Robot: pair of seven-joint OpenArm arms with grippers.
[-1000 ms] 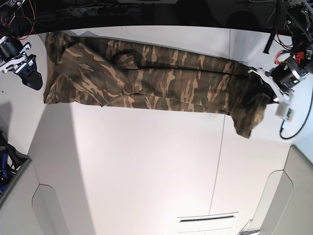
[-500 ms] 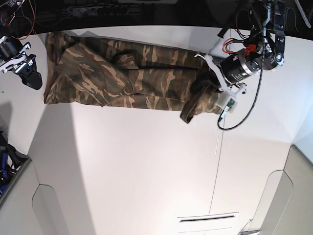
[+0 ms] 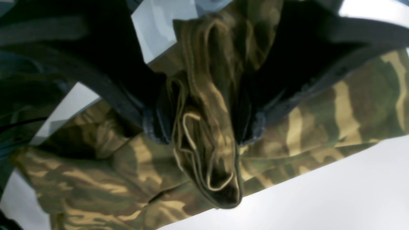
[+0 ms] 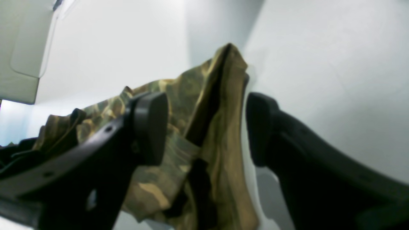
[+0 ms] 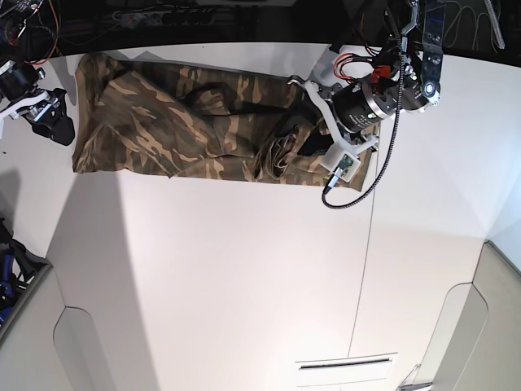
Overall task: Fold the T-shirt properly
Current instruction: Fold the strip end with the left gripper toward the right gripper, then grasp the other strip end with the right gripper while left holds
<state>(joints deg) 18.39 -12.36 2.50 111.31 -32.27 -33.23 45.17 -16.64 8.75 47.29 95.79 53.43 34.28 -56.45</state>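
Observation:
The camouflage T-shirt lies as a long band across the far side of the white table. Its right end is turned back over the middle in a bunched fold. My left gripper sits over that fold. In the left wrist view its jaws stand apart, and a rolled bunch of T-shirt fills the gap of the gripper. My right gripper rests by the shirt's left edge. It is open, and the T-shirt edge shows beyond the gripper, unpinched.
A black cable loops from the left arm down over the table. Wires and a dark gap run along the table's far edge. Grey panels stand at the near corners, and blue gear sits at the left edge.
The left arm carried the shirt's right end leftward over the middle, shortening the band, and its jaws have spread. The right gripper stayed by the left edge.

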